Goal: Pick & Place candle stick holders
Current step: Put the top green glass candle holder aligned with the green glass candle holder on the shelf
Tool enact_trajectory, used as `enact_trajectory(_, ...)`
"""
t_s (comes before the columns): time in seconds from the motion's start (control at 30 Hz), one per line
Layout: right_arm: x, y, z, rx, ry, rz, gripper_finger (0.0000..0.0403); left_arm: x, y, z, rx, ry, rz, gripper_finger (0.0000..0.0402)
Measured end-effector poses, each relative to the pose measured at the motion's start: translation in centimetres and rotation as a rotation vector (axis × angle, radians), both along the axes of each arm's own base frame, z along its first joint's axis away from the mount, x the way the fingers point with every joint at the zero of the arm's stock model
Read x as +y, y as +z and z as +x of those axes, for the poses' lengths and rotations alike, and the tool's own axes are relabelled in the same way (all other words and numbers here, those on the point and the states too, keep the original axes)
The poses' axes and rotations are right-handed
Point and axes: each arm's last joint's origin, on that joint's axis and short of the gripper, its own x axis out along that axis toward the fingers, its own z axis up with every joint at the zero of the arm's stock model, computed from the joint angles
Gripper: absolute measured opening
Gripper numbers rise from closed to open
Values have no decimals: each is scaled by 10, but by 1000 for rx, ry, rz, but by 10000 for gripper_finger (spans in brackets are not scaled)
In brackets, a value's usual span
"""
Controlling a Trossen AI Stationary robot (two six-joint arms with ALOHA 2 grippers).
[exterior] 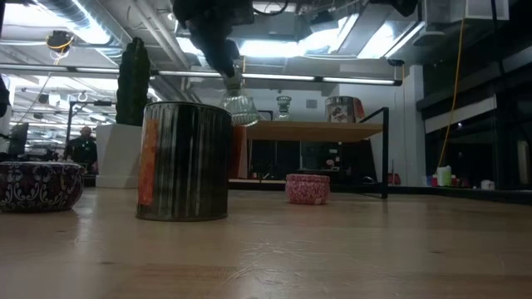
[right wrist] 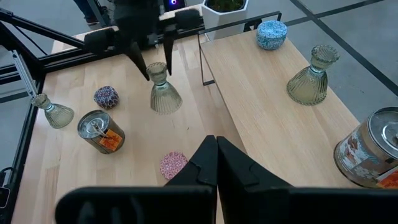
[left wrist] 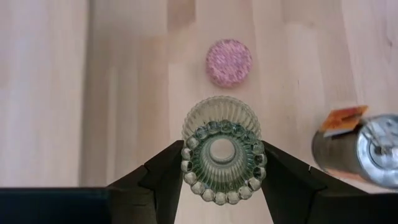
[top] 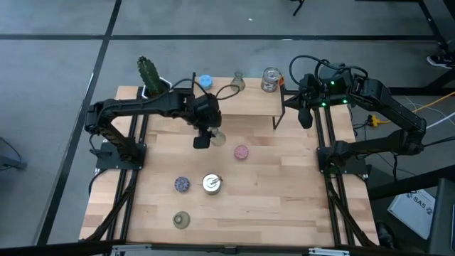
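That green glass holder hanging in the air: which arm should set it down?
Left. The left gripper already clamps the green glass holder by its neck above the table; the right gripper waits beside the shelf.

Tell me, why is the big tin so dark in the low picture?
Low view: ceiling lights glare behind the tin, so its near side sits in shadow. High view: the same tin shines from above. Left wrist view: the left gripper holds the glass holder, evenly lit.

Left tool (left wrist: 221,180) hangs above mid-table, fingers clamped; right tool (right wrist: 216,163) waits with fingers together over the far right
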Motion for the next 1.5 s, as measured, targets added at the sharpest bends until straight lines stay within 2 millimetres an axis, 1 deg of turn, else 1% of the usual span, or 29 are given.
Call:
enact_trajectory(0.17,0,0,0,0,0,0,1,10,14,0,-45,39,6,182)
enact_trajectory(0.37,0,0,0,0,0,0,1,29,28,-2,-84,123,31,182)
enact_trajectory(0.5,0,0,0,0,0,0,1,45,25,2,-67,199,56,182)
enact_trajectory(0.63,0,0,0,0,0,0,1,58,24,9,-70,237,45,182)
enact_trajectory(0.77,0,0,0,-3,-10,14,1,65,28,19,-51,239,36,182)
enact_trajectory(0.93,0,0,0,-5,-20,27,1,72,36,26,-24,241,57,182)
enact_trajectory(1.23,0,0,0,-5,-20,27,1,88,57,21,-55,290,53,182)
enact_trajectory(1.4,0,0,0,-3,-15,21,1,98,64,16,-76,335,50,182)
enact_trajectory(1.5,0,0,0,-3,-13,19,1,106,64,12,-77,360,51,182)
